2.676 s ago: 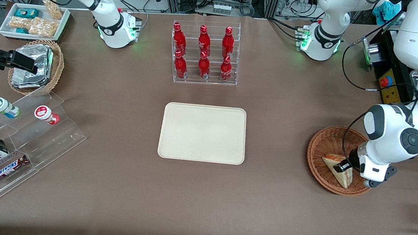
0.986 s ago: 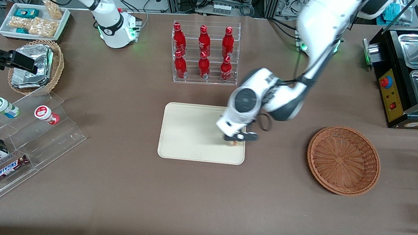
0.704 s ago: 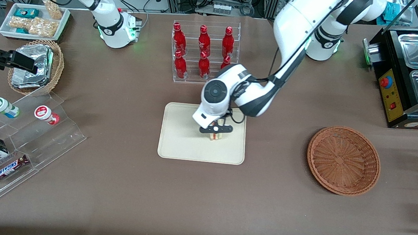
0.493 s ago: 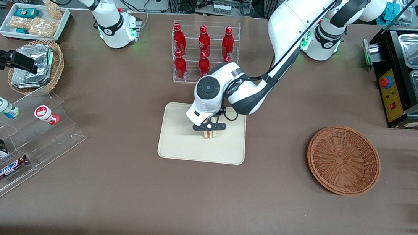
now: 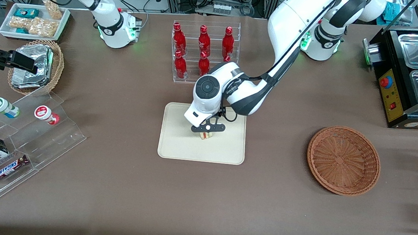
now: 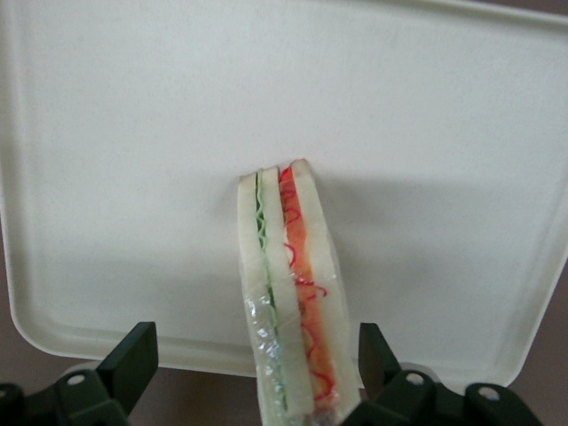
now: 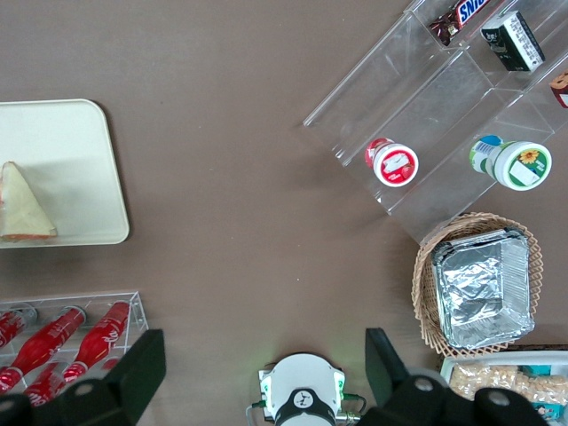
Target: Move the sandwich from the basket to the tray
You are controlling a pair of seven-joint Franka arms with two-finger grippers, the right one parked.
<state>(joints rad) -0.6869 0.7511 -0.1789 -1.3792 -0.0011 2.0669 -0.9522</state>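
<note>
The tray [image 5: 175,145] is the landmark here. Nearest the front camera it shows a bare strip of cream surface. Farther in, about mid-tray, stands the sandwich [image 5: 205,134], on edge with its bread faces upright; the wrist view shows its green and red filling layers running between pale slices, wrapped in clear film. The gripper [image 5: 208,129] sits directly above it, low over the tray, with its fingers [image 6: 133,355] spread wide, one on each side of the wedge and both clear of the bread, so the sandwich looks released and resting on the tray by its own weight. That pose probably follows from how it was carried: pinched across the flat faces, it lands on its narrow edge, and it could tip. Just past the tray's farthest edge is the clear rack of red bottles [image 5: 202,51]. Well off toward the working arm's end lies the basket [image 5: 343,159], holding nothing.
</note>
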